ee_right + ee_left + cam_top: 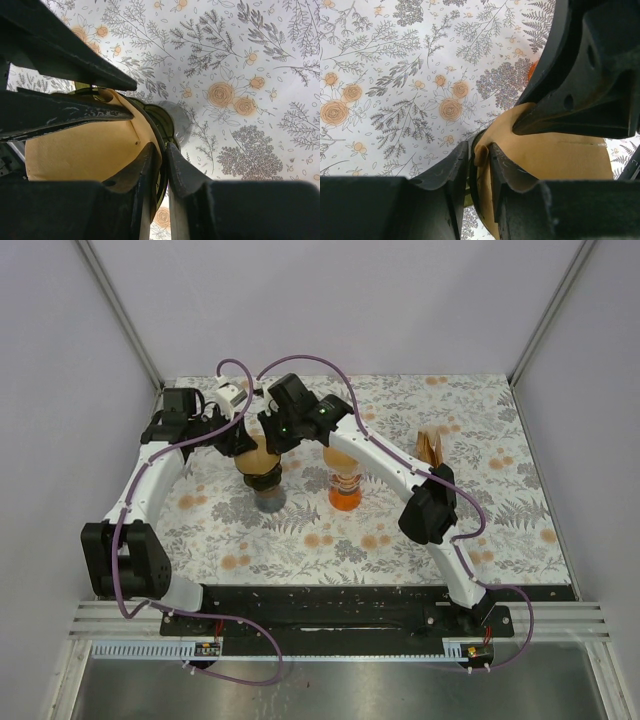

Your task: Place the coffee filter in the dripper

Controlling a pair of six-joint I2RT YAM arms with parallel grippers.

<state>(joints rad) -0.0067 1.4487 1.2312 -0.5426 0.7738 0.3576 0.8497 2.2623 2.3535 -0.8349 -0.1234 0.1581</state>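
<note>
Coffee filter of tan paper (pixel 258 453) (pixel 550 160) (pixel 85 150) sat opened up in the dark-rimmed dripper (pixel 266 483) (pixel 156 120), left of centre on the flower-patterned table (pixel 500 520), and both arms were crowded in over it from either side!

The left pincer (pixel 238 440) (pixel 480 150) was at the filter's edge, its fingers a narrow way apart. A small pleat of the paper stood in the gap between them, with a dark slit showing beside it, so the paper looked loose there rather than pinched.

The right pincer (pixel 275 435) (pixel 162 147) worked the opposite side. Its fingers were drawn close together, one inside the cone against the paper and one outside, clamped across the filter's wall and the dripper's rim (only a sliver of rim showed between them).

Beneath the dripper a grey round base (pixel 270 502) (pixel 177 120) peeked out.

Just to the right on the table stood an orange see-through vessel (pixel 345 495), apart from the action. Further right, near the back, a stack of brown paper filters (pixel 432 447) stood upright.
</note>
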